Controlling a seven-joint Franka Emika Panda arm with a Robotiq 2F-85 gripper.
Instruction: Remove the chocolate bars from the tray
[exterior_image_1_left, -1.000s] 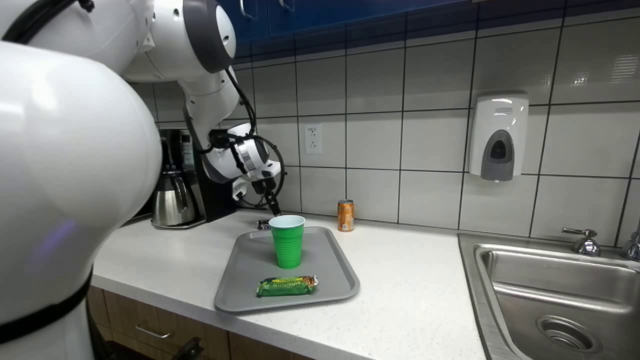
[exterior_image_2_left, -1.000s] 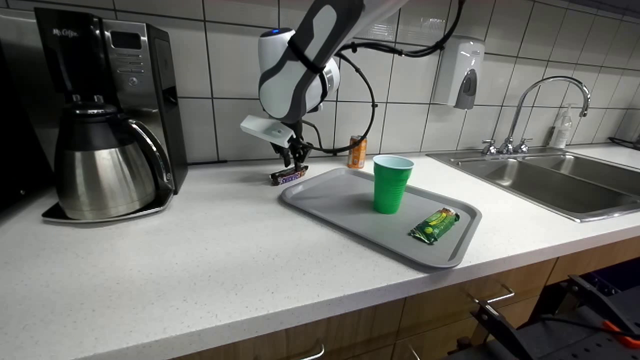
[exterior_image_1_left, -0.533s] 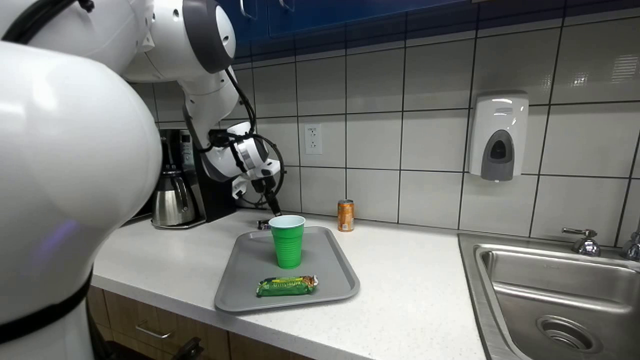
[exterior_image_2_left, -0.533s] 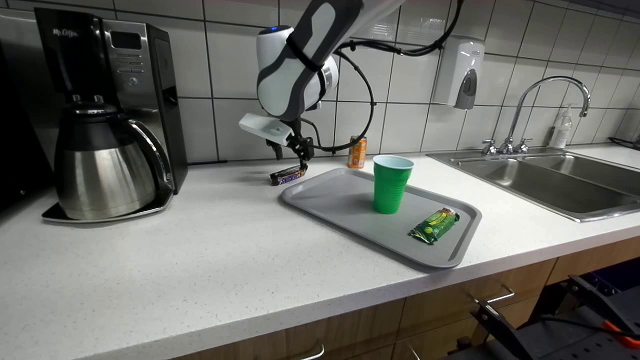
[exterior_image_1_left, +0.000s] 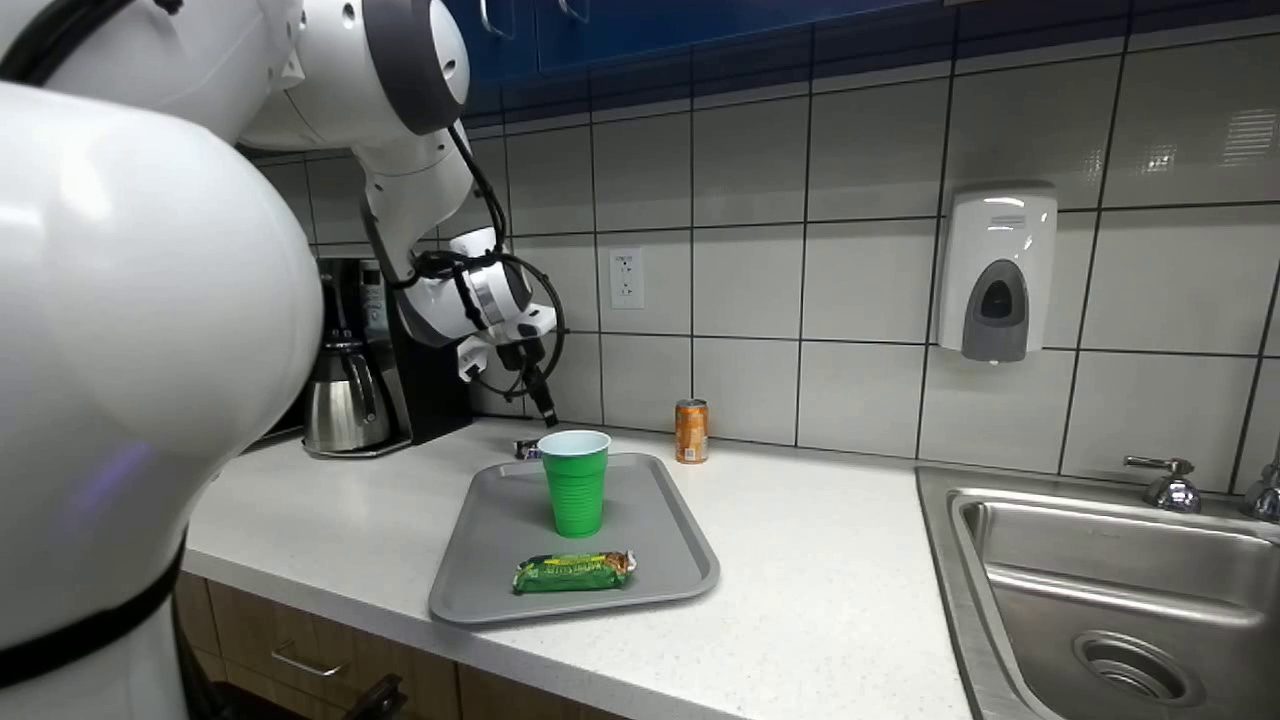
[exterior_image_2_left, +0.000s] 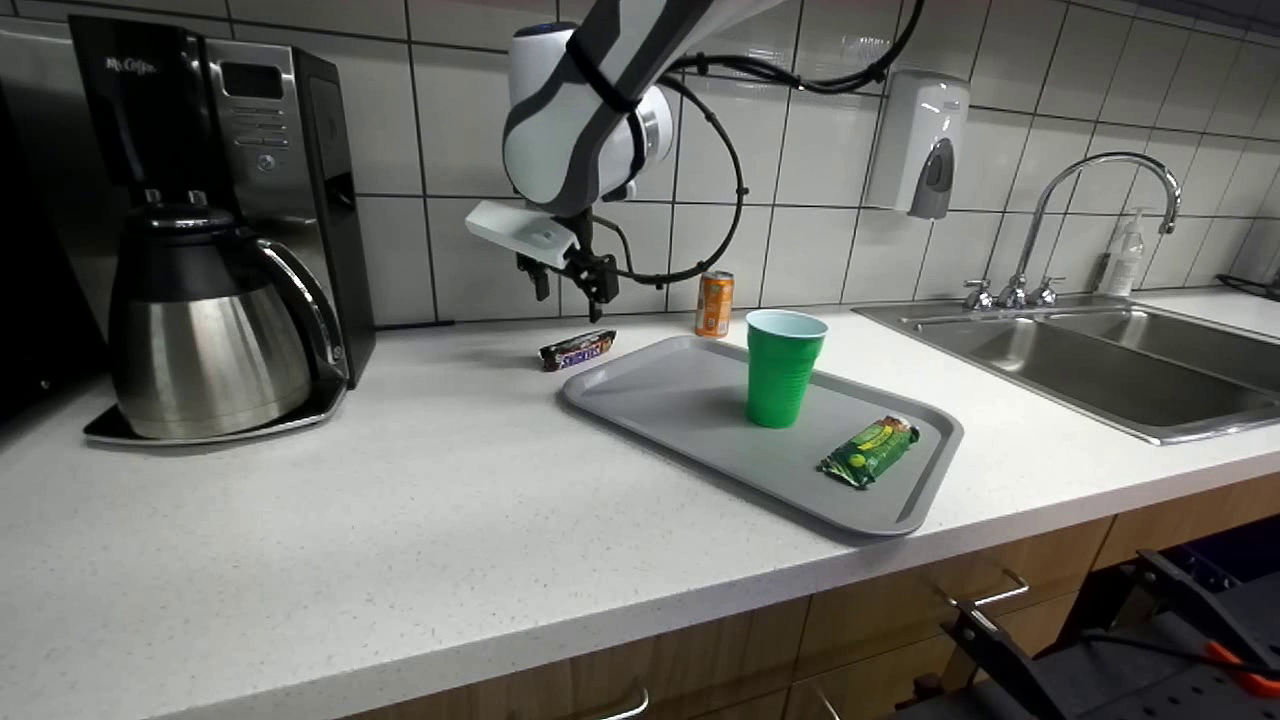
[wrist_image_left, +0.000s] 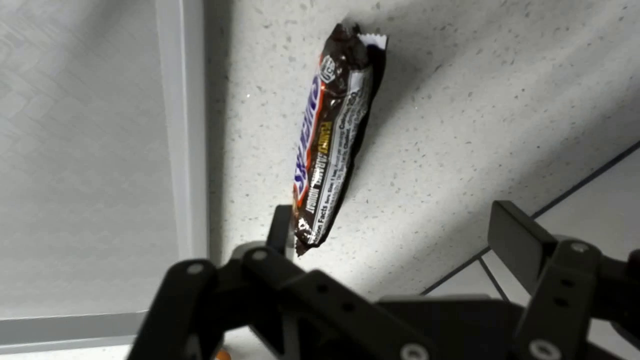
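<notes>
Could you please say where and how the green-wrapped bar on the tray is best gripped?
From straight above, I'd pinch the green-wrapped bar at mid-length, across its narrow width: it is elongated and lies flat on the tray. The green cup stands on its wall side, so coming in low from there would probably be awkward.

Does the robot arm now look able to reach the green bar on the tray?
Probably yes: the gripper is open and the green bar lies uncovered, though the green cup stands roughly between them.
</notes>
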